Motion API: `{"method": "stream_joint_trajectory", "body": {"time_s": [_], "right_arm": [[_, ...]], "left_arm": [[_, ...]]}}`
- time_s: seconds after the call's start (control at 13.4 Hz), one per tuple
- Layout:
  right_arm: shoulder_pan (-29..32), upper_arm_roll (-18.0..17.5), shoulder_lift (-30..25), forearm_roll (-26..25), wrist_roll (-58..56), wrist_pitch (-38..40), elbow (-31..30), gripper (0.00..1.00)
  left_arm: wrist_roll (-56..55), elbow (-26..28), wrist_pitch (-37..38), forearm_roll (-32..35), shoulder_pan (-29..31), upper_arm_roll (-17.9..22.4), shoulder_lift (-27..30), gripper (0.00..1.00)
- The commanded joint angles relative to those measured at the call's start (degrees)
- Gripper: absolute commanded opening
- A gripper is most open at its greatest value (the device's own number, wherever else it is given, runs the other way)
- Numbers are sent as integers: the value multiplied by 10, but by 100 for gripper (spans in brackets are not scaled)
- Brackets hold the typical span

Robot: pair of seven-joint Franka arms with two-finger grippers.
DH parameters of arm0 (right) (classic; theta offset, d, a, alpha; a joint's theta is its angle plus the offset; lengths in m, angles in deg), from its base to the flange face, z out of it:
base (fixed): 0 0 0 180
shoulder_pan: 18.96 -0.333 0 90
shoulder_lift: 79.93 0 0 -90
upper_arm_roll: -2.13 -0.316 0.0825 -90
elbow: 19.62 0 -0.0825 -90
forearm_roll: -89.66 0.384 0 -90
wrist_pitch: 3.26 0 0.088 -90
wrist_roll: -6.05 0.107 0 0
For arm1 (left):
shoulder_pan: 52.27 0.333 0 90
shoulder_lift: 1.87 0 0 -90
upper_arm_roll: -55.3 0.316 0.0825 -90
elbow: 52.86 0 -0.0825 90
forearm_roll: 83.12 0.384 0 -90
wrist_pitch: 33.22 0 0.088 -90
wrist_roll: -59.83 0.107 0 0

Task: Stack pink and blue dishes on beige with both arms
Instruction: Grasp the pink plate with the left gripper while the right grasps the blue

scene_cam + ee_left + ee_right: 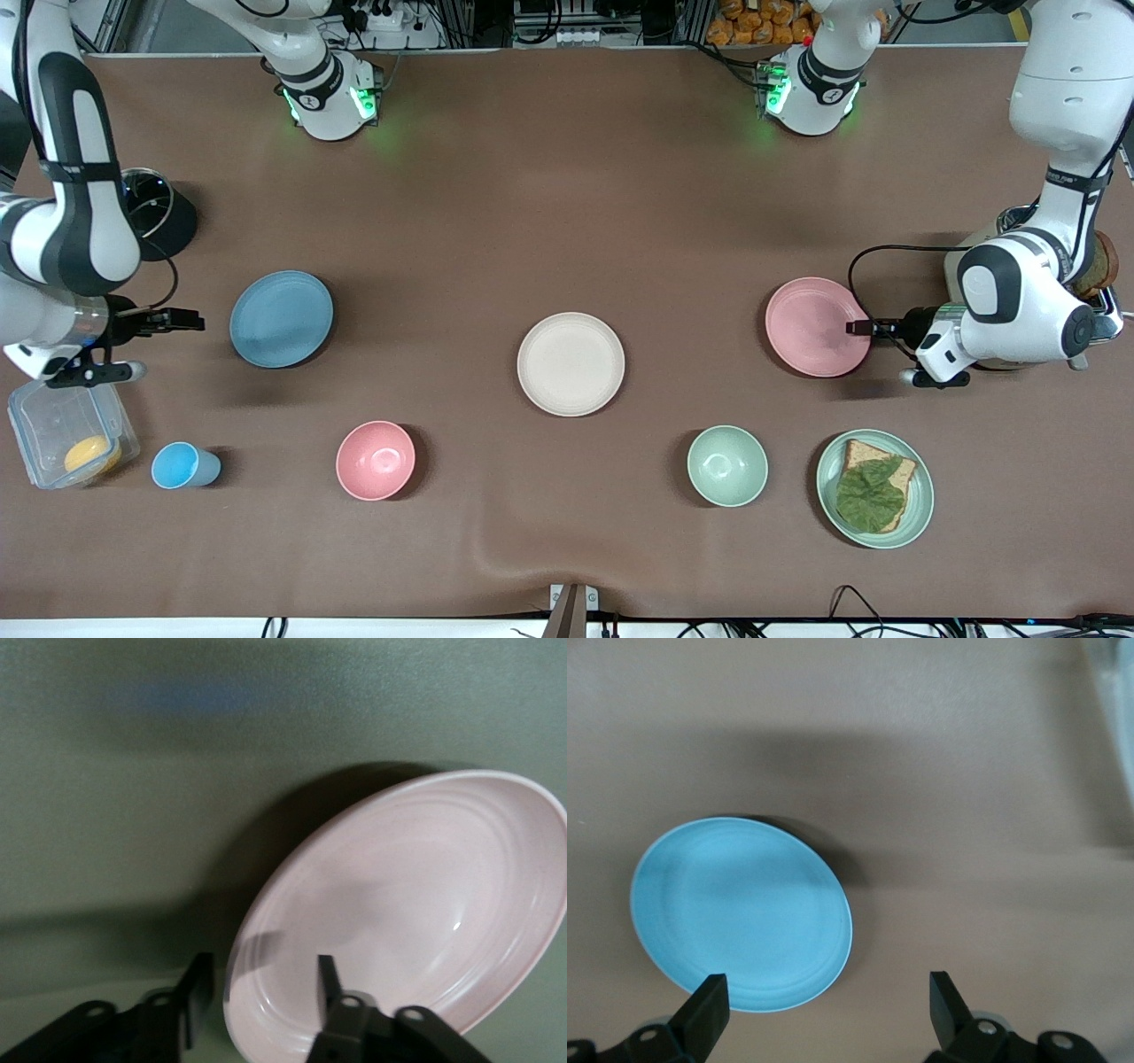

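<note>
The beige plate (570, 363) lies flat at the table's middle. Toward the left arm's end lies the pink plate (817, 326), seen close in the left wrist view (416, 904). My left gripper (858, 327) is low at that plate's rim, open (263, 992), one finger over the plate's inside and one outside it. The blue plate (281, 318) lies toward the right arm's end. My right gripper (182, 319) hovers beside it, open (826, 1005), clear of the blue plate (740, 912) and holding nothing.
Nearer the camera stand a blue cup (183, 466), a deep pink bowl (376, 460), a green bowl (727, 465) and a green plate with bread and a leaf (875, 488). A clear box (71, 434) sits under the right arm.
</note>
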Motion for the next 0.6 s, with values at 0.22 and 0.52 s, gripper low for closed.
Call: {"method": "stream_joint_trajectory", "body": {"time_s": [0.22, 0.52], "right_arm": [[51, -8, 84, 98, -123, -42, -3, 100], [61, -9, 124, 141, -146, -37, -4, 100]], "left_arm": [[16, -13, -3, -14, 3, -6, -10, 0], [7, -69, 85, -15, 3, -8, 23, 0]]}}
